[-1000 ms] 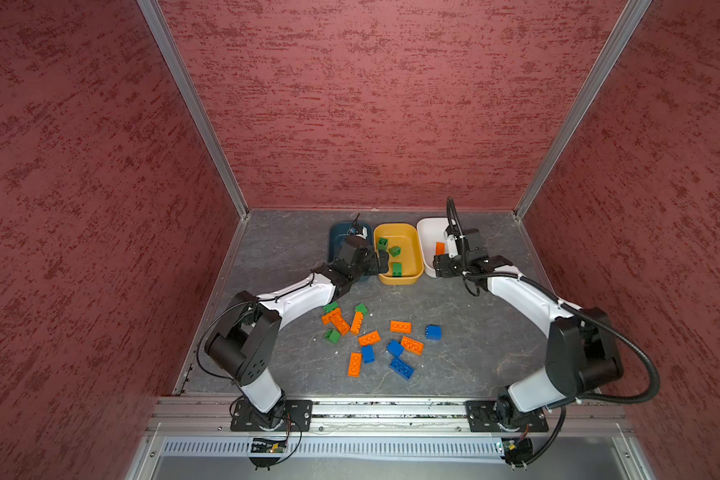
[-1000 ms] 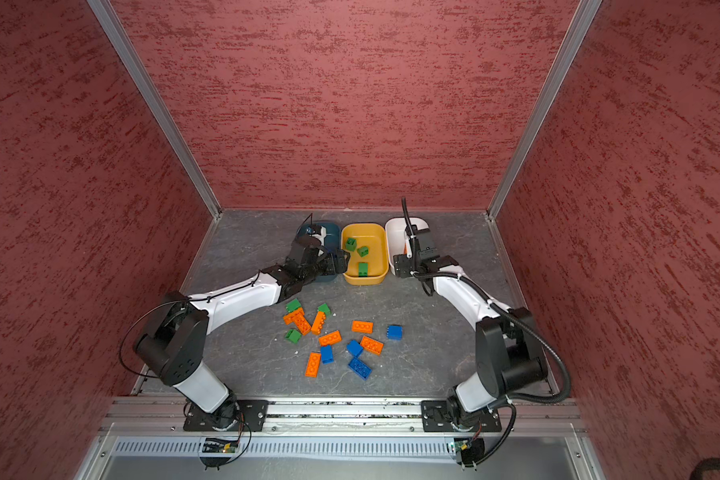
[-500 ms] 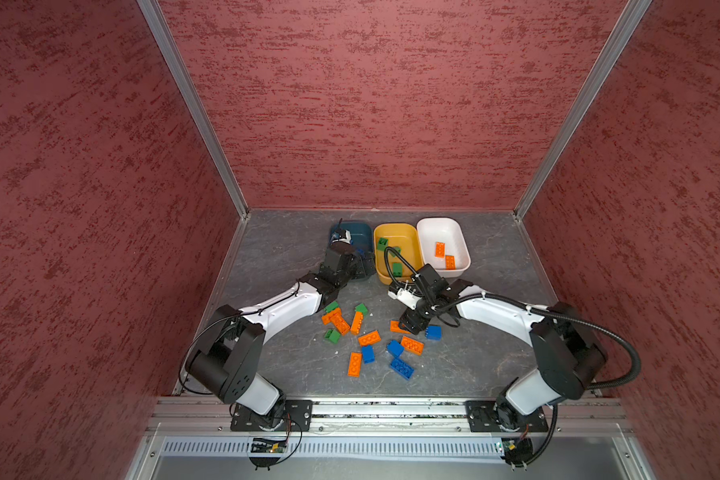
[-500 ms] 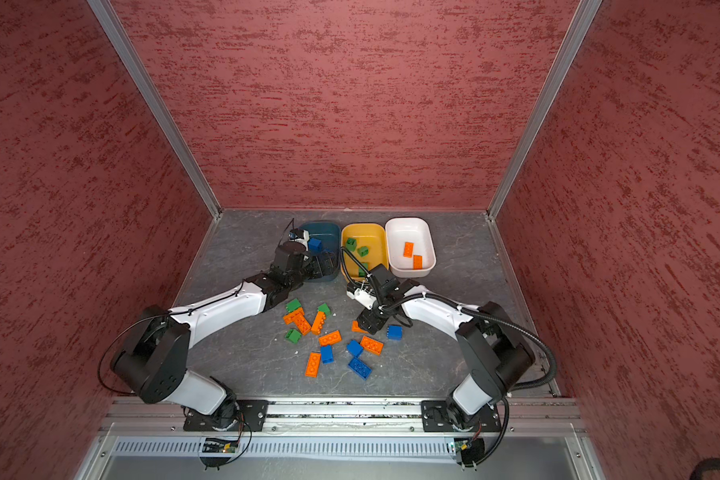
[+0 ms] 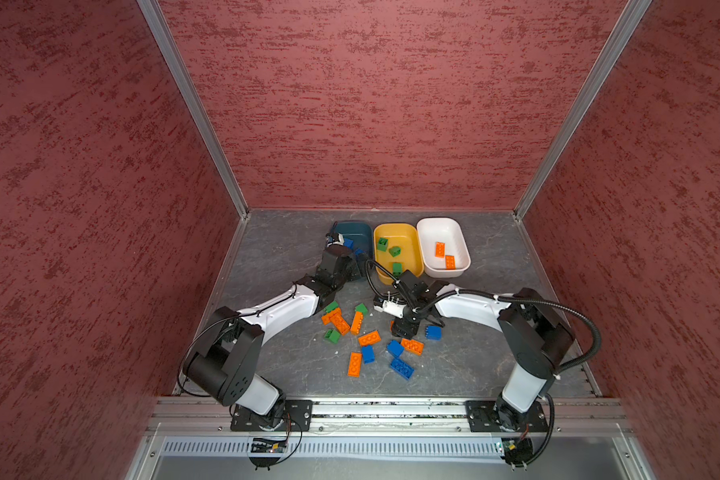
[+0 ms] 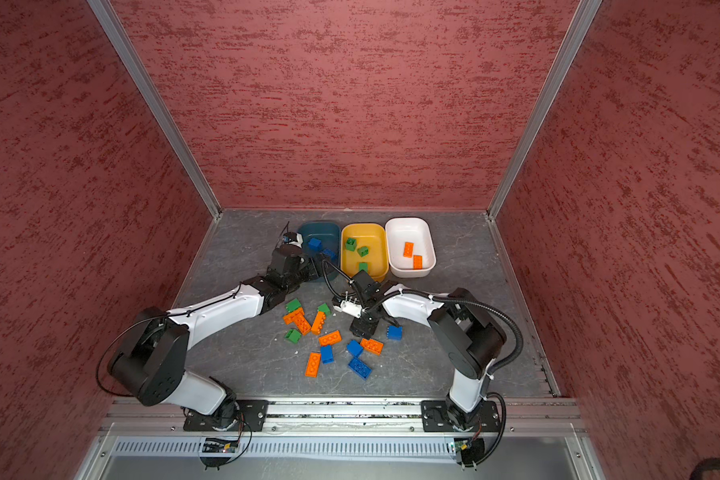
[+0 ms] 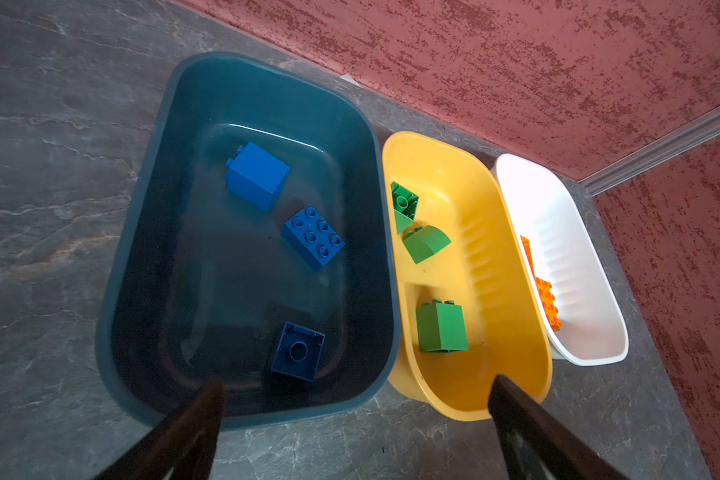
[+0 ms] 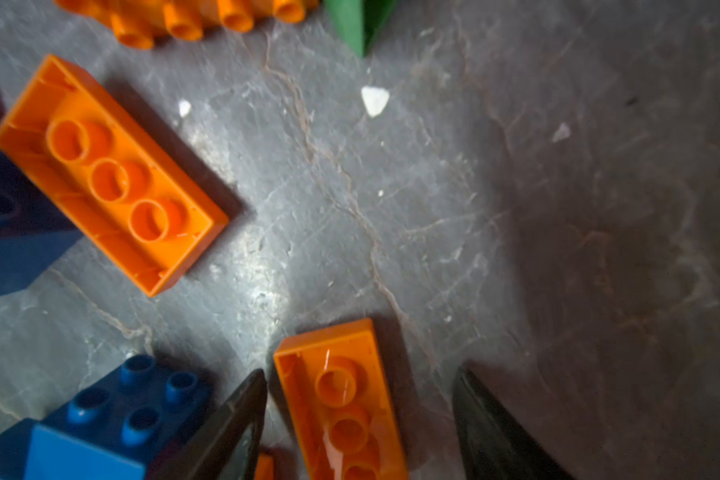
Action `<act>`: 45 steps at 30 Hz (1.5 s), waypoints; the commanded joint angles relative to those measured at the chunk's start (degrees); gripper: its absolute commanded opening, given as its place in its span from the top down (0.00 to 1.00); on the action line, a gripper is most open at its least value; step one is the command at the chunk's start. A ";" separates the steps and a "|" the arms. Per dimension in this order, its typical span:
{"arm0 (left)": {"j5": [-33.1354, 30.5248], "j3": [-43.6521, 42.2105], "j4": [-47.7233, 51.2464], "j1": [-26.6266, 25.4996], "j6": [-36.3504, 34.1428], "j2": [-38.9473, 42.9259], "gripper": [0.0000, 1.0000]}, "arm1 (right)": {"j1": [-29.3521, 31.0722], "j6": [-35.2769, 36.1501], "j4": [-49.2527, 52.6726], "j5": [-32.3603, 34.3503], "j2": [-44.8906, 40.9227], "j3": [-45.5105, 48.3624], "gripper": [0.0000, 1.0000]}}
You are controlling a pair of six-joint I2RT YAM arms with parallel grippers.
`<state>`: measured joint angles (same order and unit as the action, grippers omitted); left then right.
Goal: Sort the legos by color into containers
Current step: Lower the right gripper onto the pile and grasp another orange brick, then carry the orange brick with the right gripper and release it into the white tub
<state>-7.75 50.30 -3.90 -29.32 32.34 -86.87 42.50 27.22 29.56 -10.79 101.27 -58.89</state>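
Observation:
Three containers stand in a row at the back: a teal tub (image 7: 142,208) with three blue legos, a yellow tub (image 7: 495,270) with three green ones, and a white tub (image 7: 566,232) with two orange ones. My left gripper (image 7: 356,384) hangs open and empty over the teal tub's near rim. My right gripper (image 8: 361,374) is down at the loose pile (image 5: 368,338). Its jaws stand open on either side of an upside-down orange brick (image 8: 341,399), with a gap showing on each side. In both top views the gripper (image 5: 404,328) hides that brick.
Loose orange, blue and green bricks lie scattered mid-floor, among them a blue brick (image 5: 433,332) right of my right gripper and a blue studded one (image 8: 113,415) beside its finger. Red walls close in the back and both sides. A metal rail (image 5: 391,409) runs along the front.
My right arm has swung from the white tub down to the pile and lowered around the orange brick, its jaws narrowing. My left arm has drawn back a little from the tubs, still open.

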 commanded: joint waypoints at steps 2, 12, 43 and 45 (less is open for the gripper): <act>0.37 -0.65 -0.84 0.67 1.34 1.40 0.01 | 0.63 2.65 0.65 4.01 0.24 0.37 0.38; 2.39 -0.29 -1.26 0.78 0.66 0.60 0.01 | 0.56 -0.11 -1.70 5.31 -3.12 0.50 0.68; 9.37 2.09 28.21 -4.04 -14.14 4.83 0.00 | -31.63 -40.35 -17.47 20.38 -2.21 -8.60 0.70; 10.10 1.99 29.30 -4.76 -13.77 4.73 0.00 | -31.62 -39.59 -16.27 22.29 0.11 -10.72 0.69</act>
<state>0.69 51.22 19.46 -33.47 20.78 -82.72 10.98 -11.33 10.59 6.35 99.48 -66.41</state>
